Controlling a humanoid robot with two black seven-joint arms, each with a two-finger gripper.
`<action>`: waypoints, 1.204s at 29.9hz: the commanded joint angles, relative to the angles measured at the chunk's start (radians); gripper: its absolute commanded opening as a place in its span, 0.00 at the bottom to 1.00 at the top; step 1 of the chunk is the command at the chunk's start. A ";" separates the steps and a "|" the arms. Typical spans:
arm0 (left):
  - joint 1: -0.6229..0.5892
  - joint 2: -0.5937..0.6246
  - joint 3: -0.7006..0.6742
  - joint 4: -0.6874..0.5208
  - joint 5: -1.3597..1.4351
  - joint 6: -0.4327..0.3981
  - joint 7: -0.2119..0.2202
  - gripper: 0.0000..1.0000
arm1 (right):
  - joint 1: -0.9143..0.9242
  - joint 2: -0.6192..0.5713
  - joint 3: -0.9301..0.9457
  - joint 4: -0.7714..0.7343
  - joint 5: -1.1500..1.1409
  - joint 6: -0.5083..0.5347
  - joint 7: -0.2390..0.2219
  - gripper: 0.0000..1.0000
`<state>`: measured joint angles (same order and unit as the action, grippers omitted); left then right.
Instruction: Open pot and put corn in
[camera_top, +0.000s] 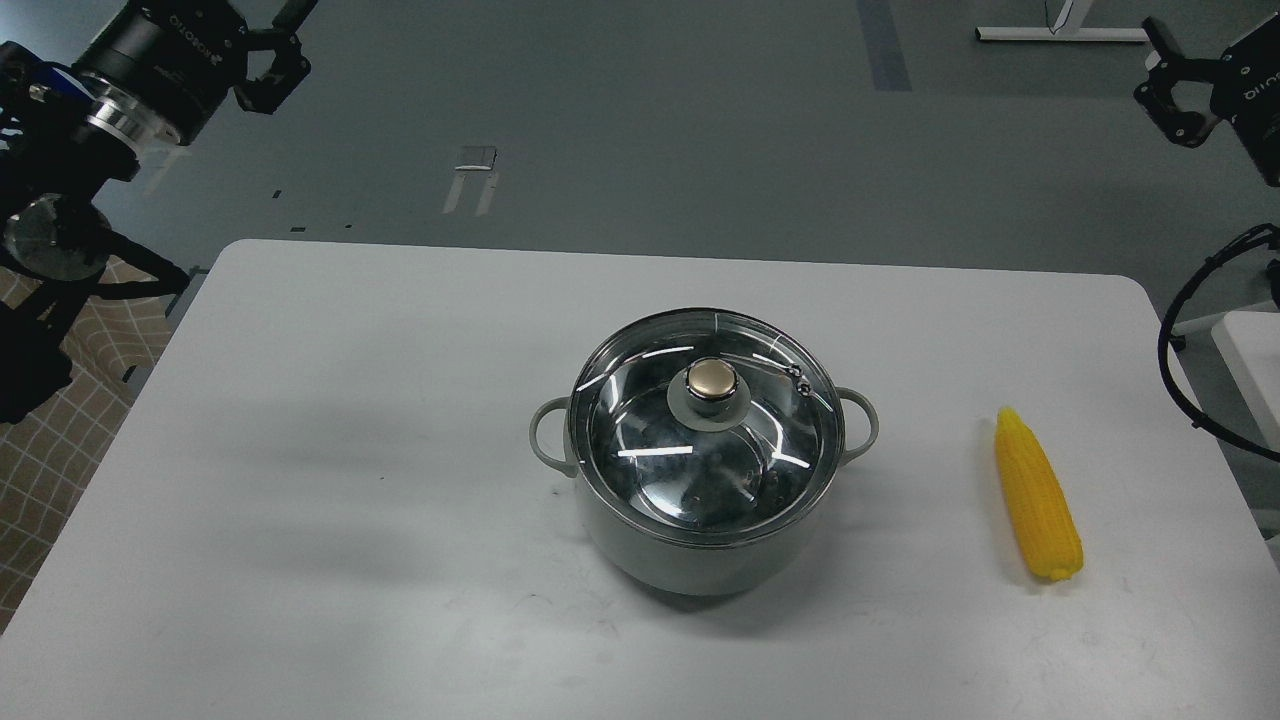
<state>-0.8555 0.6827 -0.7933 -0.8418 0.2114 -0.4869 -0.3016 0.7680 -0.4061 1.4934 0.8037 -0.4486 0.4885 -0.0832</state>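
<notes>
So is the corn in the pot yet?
Not yet; nothing looks done. The round glass lid with the gold knob sits on the pale grey pot, and the bright yellow corn cob lies on the white table. Both hands, left and right, hang empty. Lifting the lid comes first.
</notes>
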 joint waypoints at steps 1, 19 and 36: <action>-0.003 0.001 0.002 -0.003 -0.001 -0.002 -0.001 0.98 | 0.001 0.000 0.001 0.005 -0.004 0.000 0.000 1.00; 0.009 0.001 0.003 0.021 -0.001 -0.002 -0.001 0.98 | -0.006 -0.033 0.057 0.003 0.011 0.000 0.000 1.00; 0.053 0.178 0.008 -0.336 0.582 0.082 -0.044 0.88 | -0.144 -0.019 0.185 0.108 0.014 0.000 0.068 1.00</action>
<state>-0.8030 0.8522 -0.7865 -1.0878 0.5698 -0.4710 -0.3434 0.6328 -0.4268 1.6400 0.9072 -0.4357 0.4890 -0.0277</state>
